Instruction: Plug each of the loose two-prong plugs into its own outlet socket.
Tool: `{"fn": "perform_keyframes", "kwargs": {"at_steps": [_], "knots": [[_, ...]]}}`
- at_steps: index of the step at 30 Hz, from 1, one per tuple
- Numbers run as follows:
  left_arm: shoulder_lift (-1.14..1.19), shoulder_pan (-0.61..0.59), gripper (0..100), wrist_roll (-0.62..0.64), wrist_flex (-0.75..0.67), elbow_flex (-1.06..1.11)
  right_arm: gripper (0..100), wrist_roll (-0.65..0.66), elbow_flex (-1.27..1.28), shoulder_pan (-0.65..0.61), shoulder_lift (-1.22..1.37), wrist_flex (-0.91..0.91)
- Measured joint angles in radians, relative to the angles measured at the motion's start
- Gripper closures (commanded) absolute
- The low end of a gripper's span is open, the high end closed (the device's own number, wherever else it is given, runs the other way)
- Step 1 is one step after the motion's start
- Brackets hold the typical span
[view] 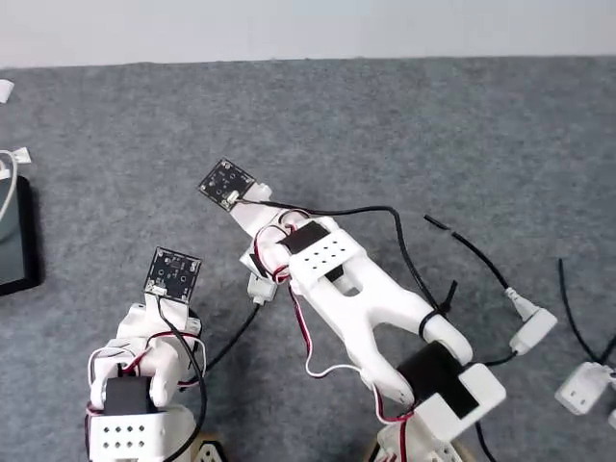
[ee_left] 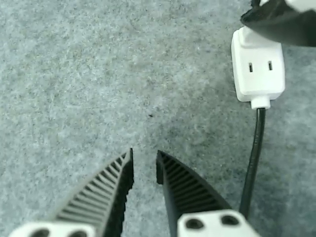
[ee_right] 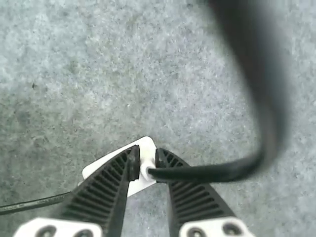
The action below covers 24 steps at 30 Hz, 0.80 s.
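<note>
Two white robot arms work over a grey carpet-like table surface [view: 462, 125]. The main risk, as I judge it, is that the right gripper [ee_right: 144, 154] holds a white plug at a white plastic two-slot outlet socket block [ee_left: 257, 69] that neither gripper holds. Pushing the plug in could make the block pivot or slip away. Its thin black cord [ee_left: 253, 158] trails across the surface and could drag or snag. The plug's thicker black cable [ee_right: 256, 98] loops close past the right gripper and might catch too. The right gripper's ribbed black fingers [ee_right: 106, 190] are drawn nearly together, pinching the plug. The left gripper [ee_left: 144, 158] hangs low over bare surface, its fingers slightly parted with nothing between them. The socket block lies near them, off to one side and not touching, its slots facing the left wrist camera. Another loose white plug [view: 531, 329] on a black lead lies well apart from both grippers, so neither is placed to insert it yet.
</note>
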Motion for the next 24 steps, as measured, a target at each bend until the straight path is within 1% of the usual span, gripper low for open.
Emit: {"fn": "perform_keyframes", "kwargs": {"at_steps": [2, 4, 6, 8, 12, 19, 21, 24], "knots": [[0.0, 0.0, 97, 0.0, 0.0, 0.0, 92.9, -0.025, -0.002, 0.002, 0.0, 0.011], [0.0, 0.0, 97, 0.0, 0.0, 0.0, 83.5, -0.071, -0.002, 0.002, 0.0, 0.015], [0.0, 0.0, 97, 0.0, 0.0, 0.0, 74.4, -0.138, -0.002, 0.0, 0.021, 0.043], [0.0, 0.0, 97, 0.0, 0.0, 0.0, 69.4, -0.218, -0.011, -0.008, 0.031, 0.086], [-0.002, 0.0, 97, 0.0, 0.0, 0.0, 69.1, -0.385, -0.074, -0.021, 0.038, 0.181], [-0.006, 0.0, 97, 0.0, 0.0, 0.0, 69.0, -0.687, -0.138, -0.063, 0.038, 0.192], [-0.006, 0.0, 97, 0.0, 0.0, 0.0, 69.0, -0.75, -0.141, -0.081, 0.038, 0.192], [-0.006, 0.0, 97, -0.003, 0.0, 0.0, 69.0, -0.806, -0.141, -0.104, 0.068, 0.192]]}}
